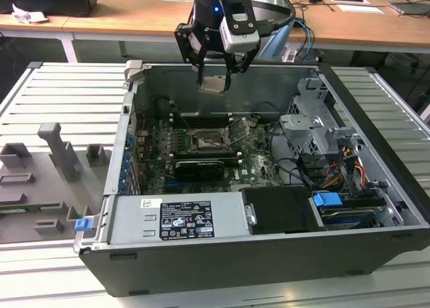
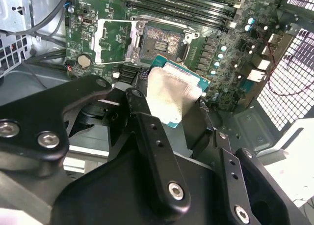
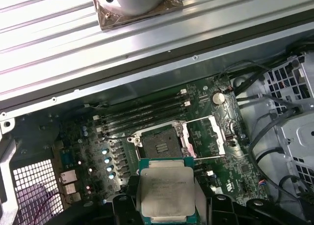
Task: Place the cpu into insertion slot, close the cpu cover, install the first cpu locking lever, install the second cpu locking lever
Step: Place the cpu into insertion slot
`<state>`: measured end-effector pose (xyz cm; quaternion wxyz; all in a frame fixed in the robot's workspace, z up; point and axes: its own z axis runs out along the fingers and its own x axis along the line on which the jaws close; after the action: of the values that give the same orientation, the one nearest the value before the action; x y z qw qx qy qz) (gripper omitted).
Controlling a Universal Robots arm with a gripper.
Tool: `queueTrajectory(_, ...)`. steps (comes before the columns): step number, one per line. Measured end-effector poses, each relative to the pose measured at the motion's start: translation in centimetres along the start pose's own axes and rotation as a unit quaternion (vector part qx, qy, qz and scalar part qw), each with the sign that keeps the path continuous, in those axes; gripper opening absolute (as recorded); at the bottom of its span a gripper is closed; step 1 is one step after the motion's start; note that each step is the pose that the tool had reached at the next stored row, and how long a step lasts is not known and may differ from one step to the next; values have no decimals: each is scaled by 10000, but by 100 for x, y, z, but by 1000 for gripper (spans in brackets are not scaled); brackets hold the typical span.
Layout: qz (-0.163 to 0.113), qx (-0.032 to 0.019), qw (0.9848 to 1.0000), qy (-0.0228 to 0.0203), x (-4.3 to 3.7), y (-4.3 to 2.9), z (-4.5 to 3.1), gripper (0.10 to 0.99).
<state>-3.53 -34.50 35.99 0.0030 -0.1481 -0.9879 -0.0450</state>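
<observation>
My gripper [image 1: 215, 79] hangs above the open computer case, over its back wall, and is shut on the cpu [image 1: 215, 85]. The silver-topped chip lies flat between the black fingers [image 2: 145, 122] in both wrist views [image 3: 166, 188]. Below and ahead of it, the insertion slot [image 1: 205, 142] sits bare on the green board, its dark centre exposed [image 3: 159, 144] [image 2: 159, 41]. The cpu cover [image 3: 220, 136] is swung open beside the slot. The chip is well above the slot, not touching it.
Long black memory slots [image 1: 201, 120] run just behind the socket. A metal drive cage with cables [image 1: 316, 126] stands at the exterior view's right, and the power supply [image 1: 181, 217] at the front. Grey fixtures [image 1: 57, 157] sit left of the case.
</observation>
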Motion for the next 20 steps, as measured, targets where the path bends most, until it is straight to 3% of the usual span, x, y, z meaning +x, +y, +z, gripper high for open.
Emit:
queueTrajectory(13,274,-6,9996,-25,0,-2,20,529)
queueTrajectory(16,495,-9,9988,-44,-1,-3,27,529)
queueTrajectory(20,892,-11,9960,-82,-1,-4,43,529)
